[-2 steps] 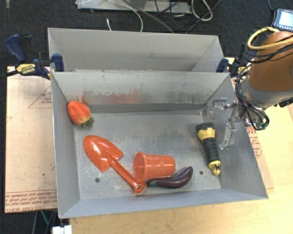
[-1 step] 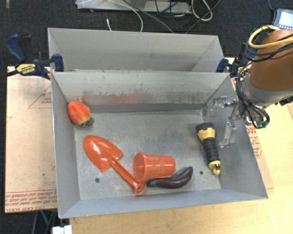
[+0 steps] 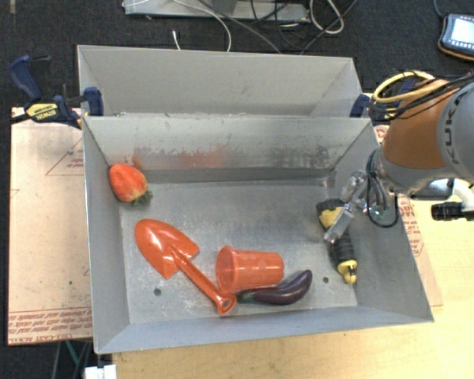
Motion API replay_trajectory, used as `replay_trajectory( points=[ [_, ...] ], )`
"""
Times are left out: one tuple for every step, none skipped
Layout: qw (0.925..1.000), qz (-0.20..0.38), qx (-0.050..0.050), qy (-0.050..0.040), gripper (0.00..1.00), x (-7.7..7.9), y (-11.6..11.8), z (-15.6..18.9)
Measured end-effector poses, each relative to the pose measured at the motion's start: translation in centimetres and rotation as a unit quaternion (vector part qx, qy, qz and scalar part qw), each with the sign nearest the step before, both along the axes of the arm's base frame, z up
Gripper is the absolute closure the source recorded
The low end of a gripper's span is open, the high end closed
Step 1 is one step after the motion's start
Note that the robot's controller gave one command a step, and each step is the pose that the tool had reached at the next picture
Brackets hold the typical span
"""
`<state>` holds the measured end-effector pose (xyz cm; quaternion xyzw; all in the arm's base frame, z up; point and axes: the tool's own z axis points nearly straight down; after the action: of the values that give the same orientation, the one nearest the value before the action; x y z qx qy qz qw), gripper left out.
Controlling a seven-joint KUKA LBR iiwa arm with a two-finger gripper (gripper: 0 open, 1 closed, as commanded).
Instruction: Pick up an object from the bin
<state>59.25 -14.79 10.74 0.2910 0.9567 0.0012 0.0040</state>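
- Camera view, right side: the arm (image 3: 423, 144) comes in over the right wall of the bin (image 3: 245, 212), and its gripper (image 3: 341, 215) hangs low near the right end of the floor, just inside the sloping wall.
- The gripper sits directly over a small yellow-and-black thing (image 3: 345, 260). One yellow lump lies just to its left and a dark stem with a yellow tip trails toward the near wall. I cannot tell whether these are one thing or two.
- I cannot tell how far open the gripper is, and nothing can be seen clamped in it. Its metal parts overlap the small thing from this angle, so contact is also uncertain.
- Judging by this placement, the small thing is the likely target. It lies alone, clear of the others, and closest to where the arm enters.
- Camera view, left and middle: a red strawberry-like toy (image 3: 127, 182) rests in the far left corner.
- An orange shovel (image 3: 167, 247), an orange cup (image 3: 250, 268) lying on its side and a purple aubergine (image 3: 283, 290) crowd together near the front wall, well apart from the gripper.
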Motion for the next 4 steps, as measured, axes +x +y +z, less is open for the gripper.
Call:
replay_trajectory(
  points=[
    [0.9991, 0.043, -0.003, -0.0036, 0.00, -0.2, 0.4, -0.3],
    [0.9961, -0.088, 0.000, -0.0116, 0.00, -1.8, 2.2, -0.4],
    [0.9977, -0.065, -0.003, -0.0200, 0.00, -0.2, 0.7, -2.8],
    [0.9961, -0.078, -0.010, -0.0384, 1.00, -1.0, 2.3, -2.4]
  ],
)
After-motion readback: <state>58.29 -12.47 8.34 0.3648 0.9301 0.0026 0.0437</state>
